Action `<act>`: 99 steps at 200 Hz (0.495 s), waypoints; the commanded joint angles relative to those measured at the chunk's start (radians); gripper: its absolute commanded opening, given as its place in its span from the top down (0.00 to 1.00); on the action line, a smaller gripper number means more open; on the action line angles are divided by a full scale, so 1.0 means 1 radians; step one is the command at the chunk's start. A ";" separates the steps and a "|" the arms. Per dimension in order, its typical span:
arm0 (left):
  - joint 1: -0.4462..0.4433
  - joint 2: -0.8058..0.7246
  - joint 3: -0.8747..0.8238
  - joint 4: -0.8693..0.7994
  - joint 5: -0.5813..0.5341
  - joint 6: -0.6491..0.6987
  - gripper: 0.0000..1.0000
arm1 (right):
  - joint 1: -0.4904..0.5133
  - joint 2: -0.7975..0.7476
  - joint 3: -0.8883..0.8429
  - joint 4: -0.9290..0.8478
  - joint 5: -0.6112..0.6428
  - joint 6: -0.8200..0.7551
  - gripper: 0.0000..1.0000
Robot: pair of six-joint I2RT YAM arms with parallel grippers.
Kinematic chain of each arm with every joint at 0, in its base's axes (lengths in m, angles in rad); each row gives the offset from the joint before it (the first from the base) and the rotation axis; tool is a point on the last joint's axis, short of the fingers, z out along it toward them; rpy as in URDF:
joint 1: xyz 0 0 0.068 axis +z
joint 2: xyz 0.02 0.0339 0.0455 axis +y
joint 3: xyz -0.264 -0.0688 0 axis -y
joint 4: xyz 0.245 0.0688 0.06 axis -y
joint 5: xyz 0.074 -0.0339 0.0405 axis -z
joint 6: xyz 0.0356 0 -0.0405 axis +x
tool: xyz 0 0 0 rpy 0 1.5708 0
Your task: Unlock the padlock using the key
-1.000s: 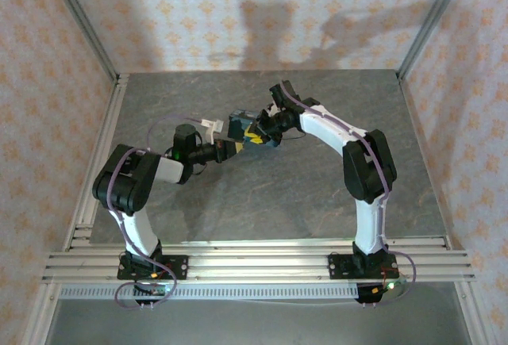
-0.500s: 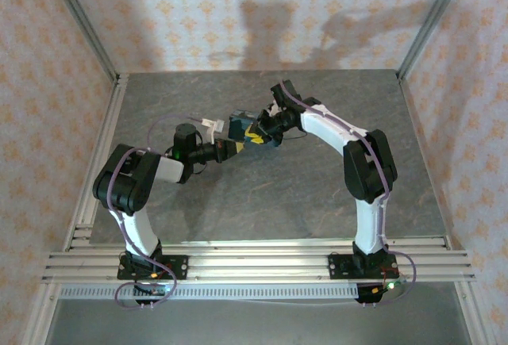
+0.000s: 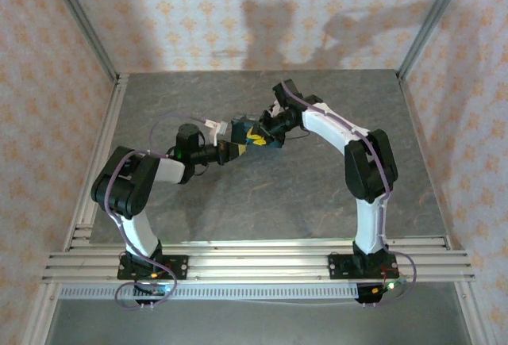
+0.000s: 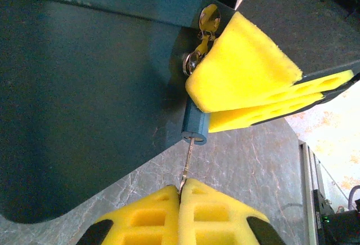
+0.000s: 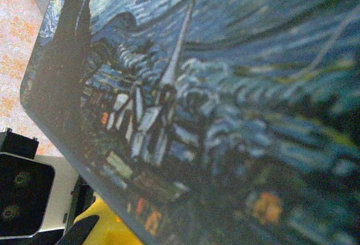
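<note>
The left pincer is closed tight on the near end of a thin pale silver metal key. The key's shaft runs straight ahead from the fingertips into a small dark teal cylindrical metal padlock. The padlock hangs at the corner of a blue swirl-painted rectangular box, mid-desk and just right of the left pincer. From the right, the right pincer has its yellow foam fingers drawn almost together and seems to pinch the padlock. Key and lock appear to share one axis, so the next move is probably a twist of the left wrist about that line.
</note>
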 commanded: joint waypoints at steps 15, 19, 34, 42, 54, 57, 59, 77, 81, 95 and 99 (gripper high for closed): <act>-0.012 -0.010 0.047 0.027 -0.030 -0.049 1.00 | 0.017 -0.033 0.024 -0.048 -0.057 -0.029 1.00; -0.014 -0.013 0.049 0.024 -0.032 -0.049 1.00 | 0.019 -0.032 0.026 -0.053 -0.053 -0.033 1.00; -0.019 -0.024 0.056 -0.006 -0.038 -0.050 1.00 | 0.023 -0.026 0.034 -0.068 -0.039 -0.045 1.00; -0.022 -0.029 0.058 -0.011 -0.040 -0.053 1.00 | 0.025 -0.023 0.041 -0.079 -0.033 -0.053 1.00; -0.026 -0.038 0.062 -0.021 -0.043 -0.060 1.00 | 0.028 -0.018 0.047 -0.087 -0.029 -0.061 1.00; -0.027 -0.040 0.061 -0.021 -0.043 -0.063 1.00 | 0.029 -0.016 0.049 -0.089 -0.029 -0.064 1.00; -0.027 -0.042 0.062 -0.021 -0.044 -0.064 1.00 | 0.029 -0.015 0.050 -0.091 -0.028 -0.064 1.00; -0.027 -0.052 0.068 -0.025 -0.041 -0.081 1.00 | 0.033 -0.010 0.056 -0.107 -0.024 -0.081 1.00; -0.027 -0.054 0.070 -0.027 -0.039 -0.084 1.00 | 0.033 -0.012 0.055 -0.108 -0.025 -0.083 1.00; -0.027 -0.060 0.083 -0.042 -0.038 -0.093 1.00 | 0.034 -0.010 0.054 -0.114 -0.030 -0.095 1.00; -0.027 -0.063 0.085 -0.046 -0.041 -0.093 1.00 | 0.034 -0.009 0.054 -0.117 -0.032 -0.099 1.00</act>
